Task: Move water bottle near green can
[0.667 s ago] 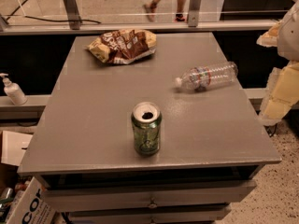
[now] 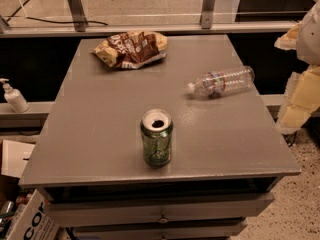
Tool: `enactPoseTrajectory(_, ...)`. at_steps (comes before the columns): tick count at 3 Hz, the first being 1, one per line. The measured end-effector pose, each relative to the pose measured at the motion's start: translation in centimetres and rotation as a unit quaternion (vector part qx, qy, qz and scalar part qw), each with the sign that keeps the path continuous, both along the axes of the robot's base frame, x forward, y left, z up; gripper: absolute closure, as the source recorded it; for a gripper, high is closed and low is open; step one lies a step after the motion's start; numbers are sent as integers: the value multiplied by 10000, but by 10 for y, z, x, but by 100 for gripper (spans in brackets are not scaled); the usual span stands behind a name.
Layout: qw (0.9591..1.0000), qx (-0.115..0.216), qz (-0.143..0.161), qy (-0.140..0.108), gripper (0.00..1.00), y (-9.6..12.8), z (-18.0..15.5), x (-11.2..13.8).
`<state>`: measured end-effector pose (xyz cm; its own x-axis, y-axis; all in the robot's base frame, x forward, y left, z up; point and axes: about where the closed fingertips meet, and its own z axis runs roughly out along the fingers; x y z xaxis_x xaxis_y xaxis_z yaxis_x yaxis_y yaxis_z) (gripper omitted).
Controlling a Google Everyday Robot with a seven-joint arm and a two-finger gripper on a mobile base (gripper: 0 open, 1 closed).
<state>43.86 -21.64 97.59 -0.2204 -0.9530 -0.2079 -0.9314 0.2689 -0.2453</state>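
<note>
Water bottle on its side, right rear of the desk, cap leftward, well apart from the green can up front. Pincer hangs beyond its right end; spread wide.

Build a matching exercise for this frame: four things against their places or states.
Things: 1 clear ribbed plastic water bottle; 2 small green metal can; 3 brown and yellow crinkled chip bag; 4 gripper.
Places: A standing upright, front middle of the grey table; B far side, left of centre; C beyond the table's right edge; D lying on its side, right half.
Pairs: 1-D; 2-A; 3-B; 4-C.
</note>
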Motion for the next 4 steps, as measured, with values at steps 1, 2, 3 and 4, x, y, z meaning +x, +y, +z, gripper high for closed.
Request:
enactPoseTrajectory(1, 9974, 520, 474, -154, 0, 19, -21, 39)
enactPoseTrajectory(2, 9974, 522, 475, -155, 0, 20, -21, 39)
enactPoseTrajectory(3, 9969, 547, 507, -242, 0, 18, -30, 47)
enactPoseTrajectory(4, 9962, 618, 521, -339, 0, 12, -46, 66)
